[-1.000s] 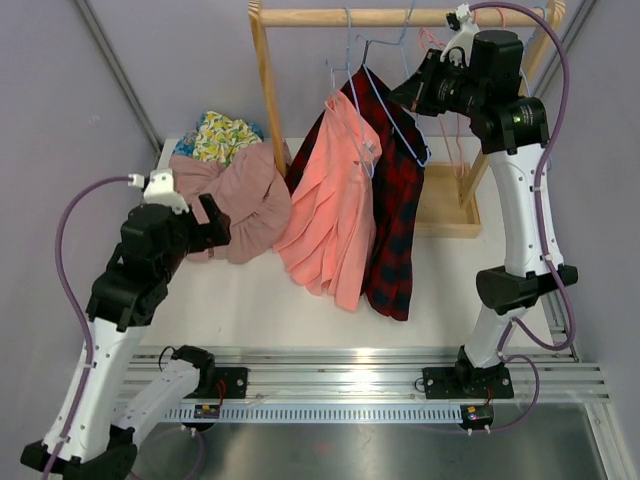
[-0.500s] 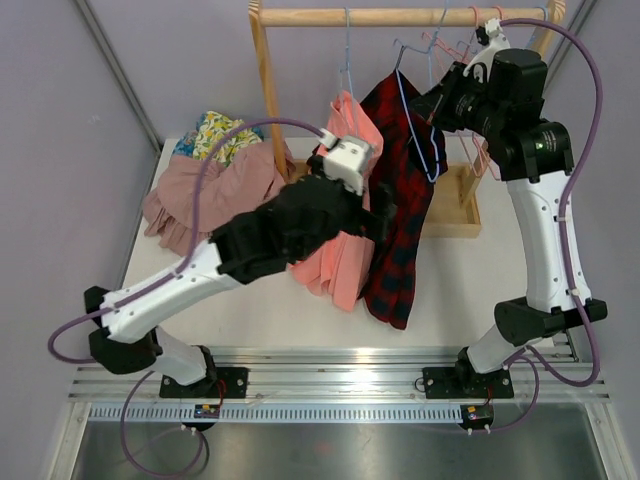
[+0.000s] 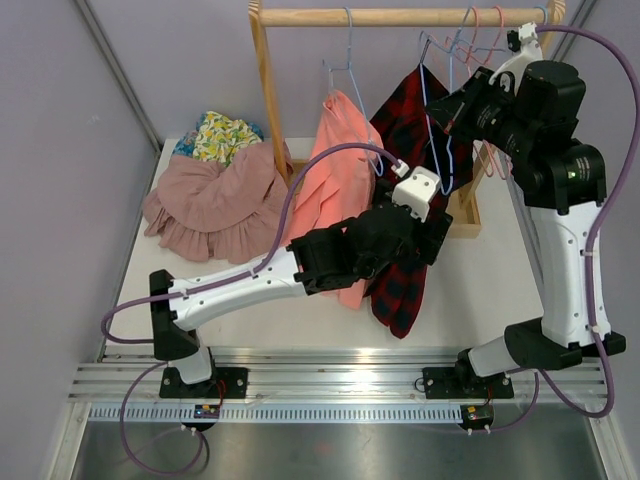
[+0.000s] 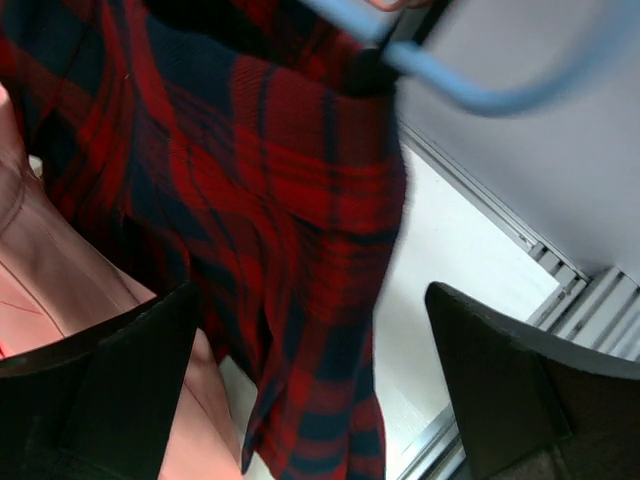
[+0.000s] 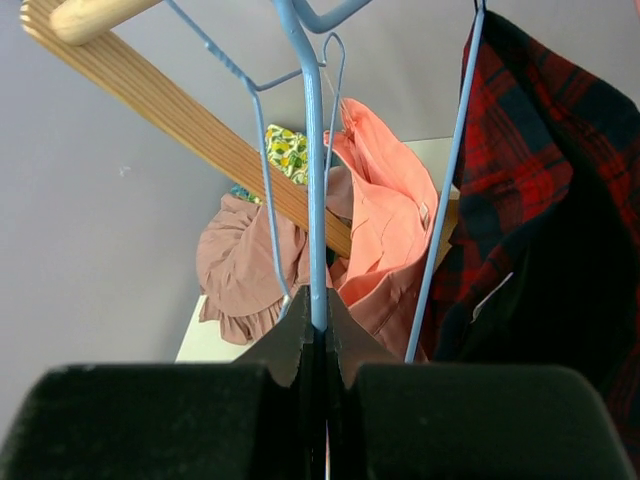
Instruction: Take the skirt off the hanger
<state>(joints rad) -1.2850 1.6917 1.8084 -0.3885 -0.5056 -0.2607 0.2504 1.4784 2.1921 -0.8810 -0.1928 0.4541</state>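
The plaid skirt [image 3: 398,135] is hung at one o'clock on the blue hanger [image 5: 312,150] clamped by the right hand [image 5: 318,335]; the left hand [image 4: 310,400], spread apart, is best closed on its cloth, then drawn down

The skirt [image 4: 290,200] is red-and-navy plaid, a soft woven cloth hanging in loose vertical folds, its waist up on the hanger [image 5: 314,180] and its hem dangling free above the white worktop [image 3: 250,305]. The hanger is thin light-blue wire, held high near the right end of the wooden rail [image 3: 400,17]. One strand of it runs almost upright and is pinched between the closed fingers of the right hand [image 5: 315,322]. Whether its hook sits on the rail cannot be told.
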